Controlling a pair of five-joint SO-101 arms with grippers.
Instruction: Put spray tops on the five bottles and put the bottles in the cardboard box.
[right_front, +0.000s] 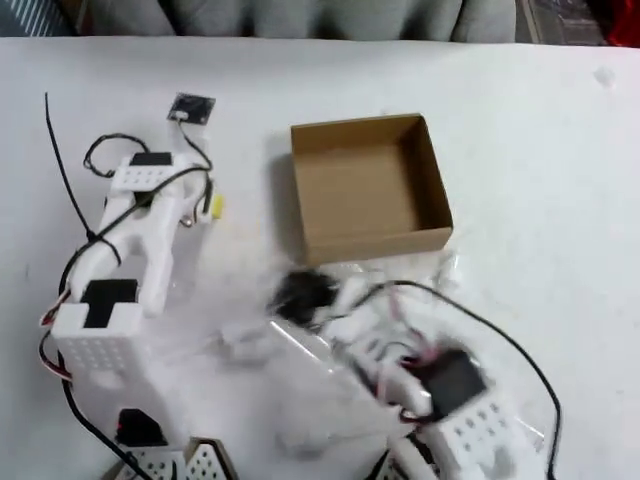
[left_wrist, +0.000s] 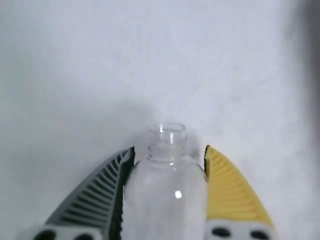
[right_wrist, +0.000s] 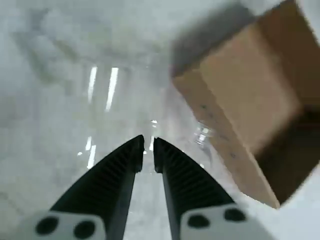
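A clear plastic bottle with a bare, open neck (left_wrist: 167, 192) is being gripped by its body between the grey and yellow fingers of the left pincer (left_wrist: 169, 154), with the neck jutting just past the fingertips and no spray top being carried on it. Several more clear plastic bottles (right_wrist: 102, 87) are lying on the white table (right_front: 520, 150) just ahead of the right pincer (right_wrist: 146, 145). The black fingers of that pincer are being kept almost together, and nothing can be made out between them. The brown open-topped cardboard box (right_front: 375, 243) is standing close beside the right pincer and well apart from the left one, and no bottle is lying in it. The capping of a first bottle is therefore being judged as the step in hand, with boxing not yet begun. For the next move, a spray top is being called for. It would have to be picked up by the right pincer, lined up squarely over the open neck and seated there. Meanwhile the bottle would have to be held firmly enough by the left pincer not to slip or twist.
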